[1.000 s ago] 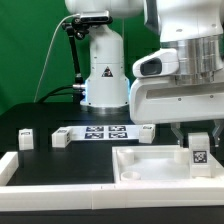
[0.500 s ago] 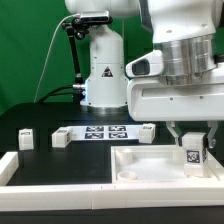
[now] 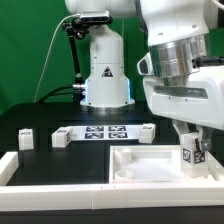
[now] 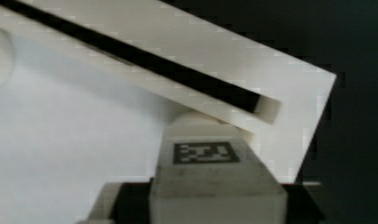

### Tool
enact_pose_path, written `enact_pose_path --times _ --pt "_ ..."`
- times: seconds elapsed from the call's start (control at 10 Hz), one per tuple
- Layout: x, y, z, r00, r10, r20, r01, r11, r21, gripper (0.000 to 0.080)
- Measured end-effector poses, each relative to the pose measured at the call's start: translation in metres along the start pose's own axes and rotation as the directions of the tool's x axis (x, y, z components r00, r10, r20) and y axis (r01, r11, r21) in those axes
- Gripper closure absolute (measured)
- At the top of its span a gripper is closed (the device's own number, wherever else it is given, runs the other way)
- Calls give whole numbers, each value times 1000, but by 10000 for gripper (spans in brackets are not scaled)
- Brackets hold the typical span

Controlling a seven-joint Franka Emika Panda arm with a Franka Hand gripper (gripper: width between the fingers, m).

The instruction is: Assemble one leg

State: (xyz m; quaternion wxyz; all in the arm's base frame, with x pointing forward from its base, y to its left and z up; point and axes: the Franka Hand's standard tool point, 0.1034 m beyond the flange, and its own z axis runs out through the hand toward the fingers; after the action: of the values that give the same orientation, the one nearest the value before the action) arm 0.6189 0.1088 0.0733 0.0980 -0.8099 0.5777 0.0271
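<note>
From where I stand, the arm leans in over the exterior view's right side, and its hand (image 3: 192, 150) is clenched on the leg (image 3: 193, 154), a small white post with a black-and-white tag facing outward. The leg hangs tilted a little, its lower end over the near right corner of the large flat white piece (image 3: 140, 165) that lies on the black desk (image 3: 40, 112); whether the leg touches that piece I cannot tell from here. The wrist view looks down along the same leg (image 4: 207, 160), its tag uppermost, with the hand's fingers (image 4: 118, 200) pressed against both sides, and beneath it the pale surface of the large piece (image 4: 79, 130) and its raised edge.

Further back on the desk lies the marker board (image 3: 105, 131), flat, with its tags showing. Just beside its end on the exterior view's left sits a small white block (image 3: 62, 139), and well apart, further left again, another small tagged block (image 3: 26, 138). A long white rail (image 3: 60, 189) runs across the front.
</note>
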Motion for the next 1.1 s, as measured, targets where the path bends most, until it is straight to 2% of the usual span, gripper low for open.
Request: enact_pose_path --times 0.2,0.4,0.5,0.8,0.9,1.0,1.1 --pt "-3 -1 1 979 205 -5 -205 979 25 507" --pt "-4 -3 1 894 448 17 -448 893 45 507" --pt "-5 -4 2 822 568 27 -569 820 61 507" --pt "0 -4 0 705 708 32 -709 702 69 507" --pt "1 -4 0 679 734 32 -734 676 70 472" --pt "0 -4 1 698 716 30 -716 695 70 338" --pt "0 -4 1 699 714 30 -714 696 70 338"
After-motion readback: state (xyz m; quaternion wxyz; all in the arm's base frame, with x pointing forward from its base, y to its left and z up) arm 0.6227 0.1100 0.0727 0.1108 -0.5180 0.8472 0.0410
